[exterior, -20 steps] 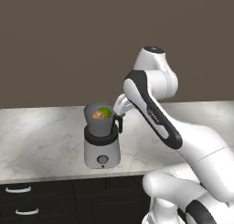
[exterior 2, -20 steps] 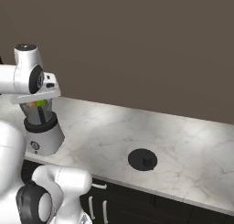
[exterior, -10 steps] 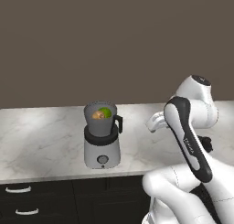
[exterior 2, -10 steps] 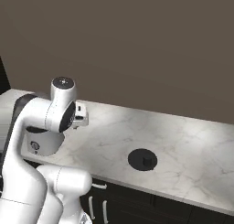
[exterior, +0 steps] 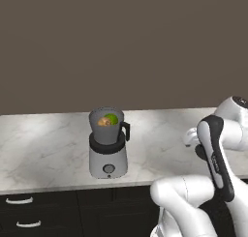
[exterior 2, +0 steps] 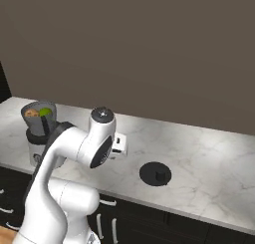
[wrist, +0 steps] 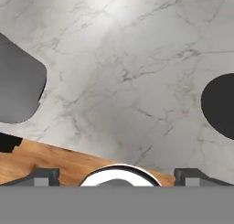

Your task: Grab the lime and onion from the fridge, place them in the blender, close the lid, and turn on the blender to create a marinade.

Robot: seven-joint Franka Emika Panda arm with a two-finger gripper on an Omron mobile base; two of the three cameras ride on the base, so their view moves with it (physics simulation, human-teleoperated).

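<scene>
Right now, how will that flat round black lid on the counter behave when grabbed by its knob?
The flat round black lid probably lifts stiffly and lightly: it looks thin and rigid. Lying flat on the marble counter, it shouldn't roll. Its small off-centre knob may slip in the claw.

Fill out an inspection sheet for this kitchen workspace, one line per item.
Surface: white marble counter above dark cabinets with light handles.
Job's things: blender upright on the counter, jar open; lime and onion lie inside the jar; lid lies flat on the counter, knob up, apart from the blender and off to its right.
Clutter: nothing seen.
Hand: hand open and holding nothing, above bare counter between the blender and the lid.
Cables: nothing seen.
Surroundings: plain dark brown wall behind the counter; a strip of wooden floor below the counter edge in the hand view.
</scene>
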